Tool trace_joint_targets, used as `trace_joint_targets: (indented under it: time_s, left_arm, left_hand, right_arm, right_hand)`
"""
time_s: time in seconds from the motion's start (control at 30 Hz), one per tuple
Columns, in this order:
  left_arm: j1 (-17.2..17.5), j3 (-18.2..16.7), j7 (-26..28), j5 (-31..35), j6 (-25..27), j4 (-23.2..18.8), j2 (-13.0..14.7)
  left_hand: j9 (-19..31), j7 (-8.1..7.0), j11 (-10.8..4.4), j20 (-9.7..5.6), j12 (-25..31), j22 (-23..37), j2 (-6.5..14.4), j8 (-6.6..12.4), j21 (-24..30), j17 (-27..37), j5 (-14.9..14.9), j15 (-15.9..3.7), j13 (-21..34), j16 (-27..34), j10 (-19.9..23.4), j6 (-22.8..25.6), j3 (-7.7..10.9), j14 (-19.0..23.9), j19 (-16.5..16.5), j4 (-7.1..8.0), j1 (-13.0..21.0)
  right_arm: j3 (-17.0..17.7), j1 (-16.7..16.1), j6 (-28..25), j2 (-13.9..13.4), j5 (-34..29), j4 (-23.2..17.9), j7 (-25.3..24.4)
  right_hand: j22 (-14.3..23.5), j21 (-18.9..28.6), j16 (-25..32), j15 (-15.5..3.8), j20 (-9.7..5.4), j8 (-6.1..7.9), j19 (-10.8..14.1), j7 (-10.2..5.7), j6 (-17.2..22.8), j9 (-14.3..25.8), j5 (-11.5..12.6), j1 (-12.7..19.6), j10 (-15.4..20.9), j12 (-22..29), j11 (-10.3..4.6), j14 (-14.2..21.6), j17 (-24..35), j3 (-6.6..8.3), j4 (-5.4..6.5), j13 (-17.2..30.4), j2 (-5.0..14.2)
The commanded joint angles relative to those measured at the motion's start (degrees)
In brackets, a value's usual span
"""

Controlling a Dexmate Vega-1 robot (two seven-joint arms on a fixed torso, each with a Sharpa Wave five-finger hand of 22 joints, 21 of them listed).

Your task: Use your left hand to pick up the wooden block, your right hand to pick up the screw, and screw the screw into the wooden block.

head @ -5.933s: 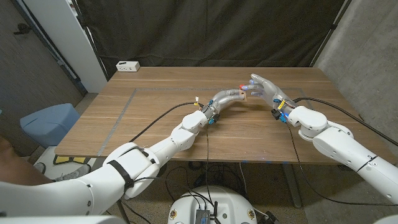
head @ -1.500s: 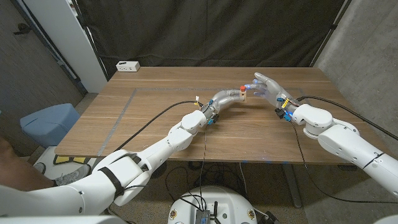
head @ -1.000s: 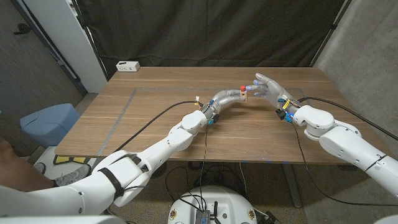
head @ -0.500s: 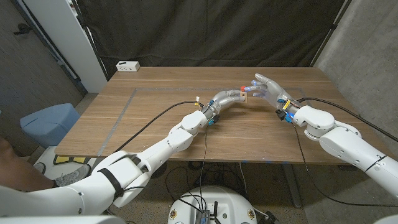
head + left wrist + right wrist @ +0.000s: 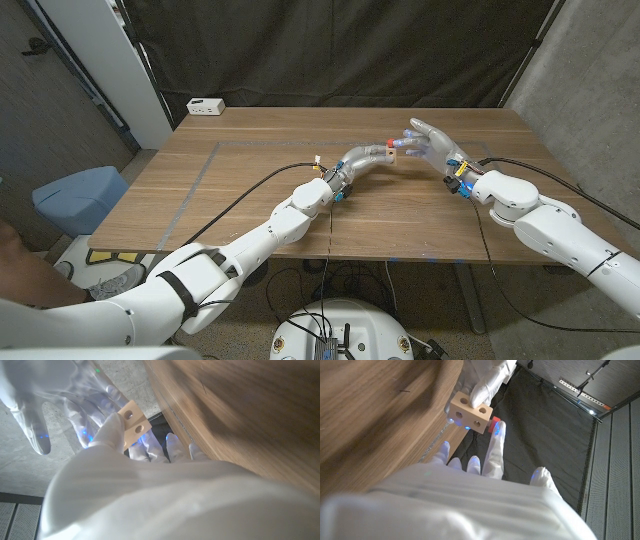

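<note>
The left hand (image 5: pixel 365 156) grips the wooden block (image 5: pixel 471 413) above the table (image 5: pixel 240 190), while the right hand (image 5: pixel 425 140), fingers (image 5: pixel 495 450) spread, touches the red screw (image 5: pixel 494 424) seated in the block.

White glossy arm shells, black band on left arm (image 5: pixel 190 283), black cables along forearms, translucent grey-white left hand (image 5: pixel 362 157) and right hand (image 5: pixel 428 140), blue fingertip lights.

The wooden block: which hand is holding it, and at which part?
The left hand pinches the wooden block by its end. The right hand touches the red screw.
</note>
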Motion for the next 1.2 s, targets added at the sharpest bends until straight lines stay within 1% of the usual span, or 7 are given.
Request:
trace_joint_targets:
  time_s: [0.03, 0.1, 0.23, 0.27, 0.5, 0.7, 1.2]
  left_arm:
    - [-0.5, 0.1, -0.4, 0.0, -0.2, 0.8, -0.3]
    - [-0.6, 0.1, -0.4, 0.0, -0.3, 0.8, -0.3]
    - [-0.7, 0.1, -0.5, 0.0, -0.3, 0.9, -0.3]
    - [-0.8, 0.1, -0.6, 0.0, -0.4, 1.0, -0.3]
    - [-1.1, 0.1, -0.9, 0.0, -0.6, 1.5, -0.5]
    - [-1.3, 0.2, -1.1, 0.0, -0.8, 1.7, -0.5]
    - [-0.5, 0.2, -0.5, 0.3, 0.3, -0.4, 0.2]
  left_hand:
    - [0.0, 0.21, 0.25, 0.35, 0.4, 0.3, 0.6, 0.5, 0.4, 0.2, 0.3, -2.27, 0.1, -0.1, 0.3, 2.8, 1.16, 0.4, 0.3, 0.61, -0.1]
    - [0.0, 0.23, 0.19, 0.3, 0.4, 0.3, 0.5, 0.54, 0.4, 0.2, 0.3, -2.33, 0.1, -0.1, 0.3, 2.9, 1.12, 0.5, 0.3, 0.59, -0.1]
    - [0.0, 0.26, 0.02, 0.32, 0.4, 0.3, 0.5, 0.52, 0.4, 0.2, 0.3, -2.27, 0.1, -0.1, 0.4, 2.9, 1.08, 0.5, 0.3, 0.58, -0.1]
    - [0.0, 0.28, 0.16, 0.33, 0.4, 0.3, 0.6, 0.5, 0.4, 0.2, 0.3, -2.26, 0.1, -0.1, 0.4, 2.9, 1.09, 0.4, 0.3, 0.62, -0.2]
    - [0.0, 0.17, 0.16, 0.38, 0.4, 0.3, 0.6, 0.48, 0.4, 0.2, 0.3, -2.27, 0.1, -0.1, 0.2, 2.8, 1.14, 0.4, 0.3, 0.58, -0.1]
    - [0.0, 0.22, 0.19, 0.39, 0.4, 0.3, 0.6, 0.49, 0.4, 0.2, 0.3, -2.23, 0.1, -0.1, 0.3, 2.9, 1.13, 0.4, 0.3, 0.59, -0.1]
    - [0.1, 0.27, 0.29, 0.52, 0.3, 0.3, 0.7, 0.43, 0.4, 0.2, 0.3, -2.19, 0.2, -0.1, 0.0, 2.7, 1.17, 0.3, 0.3, 0.61, -0.1]
  right_arm:
    - [1.1, -1.2, -1.0, -0.4, -0.5, -1.1, -2.4]
    - [1.1, -1.0, -1.2, -0.3, -0.5, -1.0, -2.6]
    - [1.1, -0.9, -0.8, 0.1, -0.8, -0.8, -2.8]
    - [1.0, -0.8, -0.6, 0.1, -1.1, -0.6, -2.7]
    - [0.8, -0.4, -0.6, 0.3, -1.2, -0.2, -2.4]
    - [0.3, 0.4, -0.4, 0.7, -1.1, 0.5, -1.6]
    - [-1.6, 3.0, -0.1, 0.9, -0.6, 2.9, 2.8]
  right_hand:
    - [0.1, 0.1, 0.4, -0.01, -0.18, -0.69, 0.7, -0.34, -1.3, 0.6, 0.6, 0.5, 0.0, -0.1, 1.11, 0.3, 0.2, 0.58, 0.03, 0.1, -0.16]
    - [0.1, 0.0, 0.3, 0.1, -0.25, -1.02, 0.7, -0.59, -2.6, 0.8, 0.6, 0.5, -0.3, -0.3, 1.62, 0.3, 0.2, 0.56, -0.02, 0.2, -0.26]
    - [0.1, 0.0, 0.2, 0.32, -0.21, -1.34, 0.8, -0.83, -3.9, 1.2, 0.6, 0.5, -0.7, -0.5, 1.56, 0.1, 0.2, 0.5, -0.07, 0.2, -0.42]
    - [0.1, 0.0, 0.2, 0.33, -0.17, -1.68, 0.8, -1.24, -5.3, 1.4, 0.6, 0.5, -0.7, -0.6, 1.67, 0.1, 0.3, 0.47, -0.12, 0.2, -0.53]
    - [0.1, -0.2, -0.1, 0.87, 0.01, -2.63, 0.7, -1.71, -9.5, 2.2, 0.5, 0.5, -2.5, -1.3, 1.91, -0.5, 0.4, 0.4, -0.14, 0.4, -0.66]
    - [0.1, -0.3, -0.3, 1.06, 0.23, -3.18, 0.4, -2.01, -12.2, 2.6, 0.5, 0.4, -3.8, -1.5, 1.88, -1.1, 0.4, 0.34, -0.13, 0.4, -0.75]
    - [0.2, -0.8, -1.0, 0.99, 0.83, -4.57, -1.5, -3.24, -19.2, 2.3, 0.5, -0.2, -9.2, -2.0, 1.09, -3.5, 0.6, -0.07, 0.15, 0.4, -1.13]
